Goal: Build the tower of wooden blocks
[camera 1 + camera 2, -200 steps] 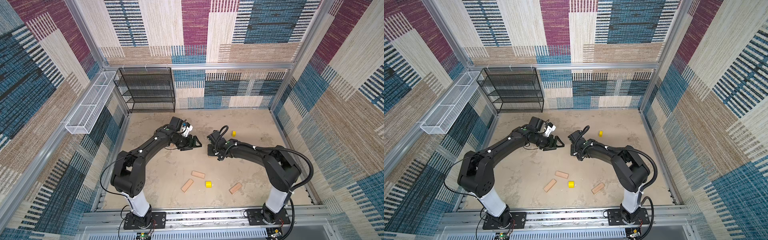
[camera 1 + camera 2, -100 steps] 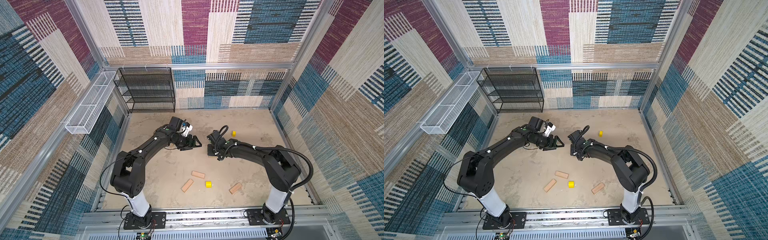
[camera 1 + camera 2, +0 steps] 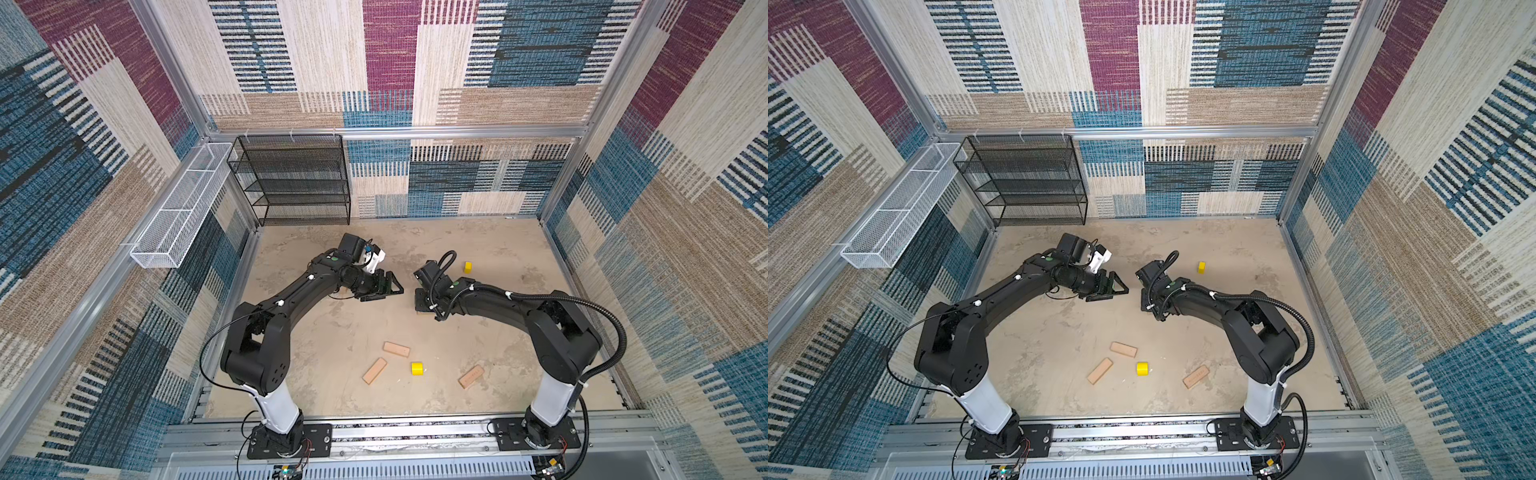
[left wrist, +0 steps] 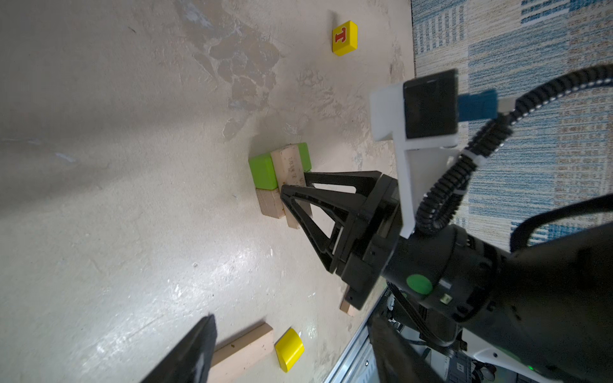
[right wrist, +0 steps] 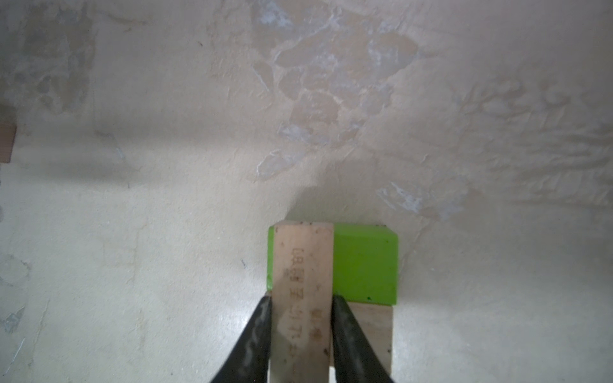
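You had the right hand (image 5: 302, 302) closed on the top plank (image 5: 303, 265), its fingers (image 5: 258, 331) pressed against the plank's two long sides. That plank lay flat across the green brick (image 5: 365, 265) and the tan block (image 5: 373, 326), which sat side by side, touching, on the bench (image 5: 166, 232). Those three pieces made up the tower (image 4: 287, 162), two layers high. The plank crossed the brick toward one end, leaving most of the brick's top bare. In both top views the tower sat under the right hand, toward the middle of the bench, almost wholly hidden by it.

Your left hand (image 3: 395, 291) (image 3: 1119, 291) hung open and empty near the tower, its tips pointing toward the right hand with a clear gap between the two.

The lettered yellow block (image 3: 468, 267) (image 4: 345, 38), with a red T on its face, stood alone behind the right hand. Near the front of the bench lay a first spare plank (image 3: 396, 349), a second spare plank (image 3: 374, 370) just beside it, and a third spare plank (image 3: 471, 376) well apart toward the right arm's base. The rounded yellow piece (image 3: 417, 368) sat between the second and the third. A black wire rack (image 3: 297, 178) stood in the back left corner, and a white wire basket (image 3: 178, 216) hung on the left wall
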Controlling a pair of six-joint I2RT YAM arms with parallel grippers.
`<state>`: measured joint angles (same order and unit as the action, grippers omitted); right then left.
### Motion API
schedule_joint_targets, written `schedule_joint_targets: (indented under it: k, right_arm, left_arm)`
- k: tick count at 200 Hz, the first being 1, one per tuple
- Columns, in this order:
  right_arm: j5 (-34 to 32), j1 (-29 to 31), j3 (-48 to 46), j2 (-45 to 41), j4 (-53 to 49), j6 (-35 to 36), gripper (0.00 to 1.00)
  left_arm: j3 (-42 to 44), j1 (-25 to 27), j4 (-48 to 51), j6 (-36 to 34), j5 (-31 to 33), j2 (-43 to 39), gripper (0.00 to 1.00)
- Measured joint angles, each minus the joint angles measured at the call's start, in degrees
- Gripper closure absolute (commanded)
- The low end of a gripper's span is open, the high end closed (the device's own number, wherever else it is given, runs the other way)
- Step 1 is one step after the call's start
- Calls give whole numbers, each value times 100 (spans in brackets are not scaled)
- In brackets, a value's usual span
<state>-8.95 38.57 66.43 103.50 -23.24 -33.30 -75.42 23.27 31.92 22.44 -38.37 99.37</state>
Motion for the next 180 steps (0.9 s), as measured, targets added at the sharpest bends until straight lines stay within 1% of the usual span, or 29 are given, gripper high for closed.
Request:
schedule_joint_targets:
  k: [53,180]
  right_arm:
    - [0,0,4,0,-13,39,61]
    - [105,0,26,0,-20,39,62]
  left_arm:
    - [0,0,0,2,-72,0,22]
    - [20,-9,-2,2,-76,0,22]
